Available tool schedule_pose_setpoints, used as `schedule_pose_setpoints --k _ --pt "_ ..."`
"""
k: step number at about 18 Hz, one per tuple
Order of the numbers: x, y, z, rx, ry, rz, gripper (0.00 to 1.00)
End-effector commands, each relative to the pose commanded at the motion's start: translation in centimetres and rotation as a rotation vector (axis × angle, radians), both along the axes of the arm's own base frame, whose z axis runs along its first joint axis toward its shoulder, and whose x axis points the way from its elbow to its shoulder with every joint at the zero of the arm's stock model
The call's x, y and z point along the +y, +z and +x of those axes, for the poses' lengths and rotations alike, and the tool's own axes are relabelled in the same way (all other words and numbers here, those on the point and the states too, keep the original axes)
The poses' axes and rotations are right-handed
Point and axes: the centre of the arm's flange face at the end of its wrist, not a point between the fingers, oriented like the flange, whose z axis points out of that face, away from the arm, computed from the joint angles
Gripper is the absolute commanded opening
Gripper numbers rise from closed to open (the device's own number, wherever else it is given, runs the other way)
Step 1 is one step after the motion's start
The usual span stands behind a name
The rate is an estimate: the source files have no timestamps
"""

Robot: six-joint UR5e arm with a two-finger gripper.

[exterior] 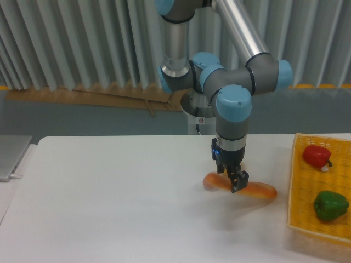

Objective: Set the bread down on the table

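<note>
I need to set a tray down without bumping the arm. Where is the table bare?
The table's whole left half is bare, from the grey slab to the bread. Crowded on the right: claw on bread, then basket holding peppers.

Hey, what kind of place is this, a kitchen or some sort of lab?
Most likely a robotics lab or test cell, not a kitchen. An industrial arm whose hand grips the bread works over a bare white table, with a corrugated wall behind and peppers in a yellow basket.
</note>
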Motion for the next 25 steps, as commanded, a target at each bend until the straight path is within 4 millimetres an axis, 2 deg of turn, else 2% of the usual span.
schedule_pose_setpoints --k 5,7,11,12,21,25 --pt "0.0 0.7 0.1 0.024 -0.009 0.014 1.00" --pt "-0.4 1.9 0.3 0.038 -0.009 0.031 1.00" --pt "-0.6 2.3 0.2 0.047 -0.015 0.036 1.00" --pt "-0.8 3.1 0.5 0.053 -0.033 0.040 1.00" --pt "-3.7 8.2 5.1 -0.015 -0.152 -0.019 1.00" --pt "-3.3 9.6 8.3 -0.029 -0.218 -0.032 1.00"
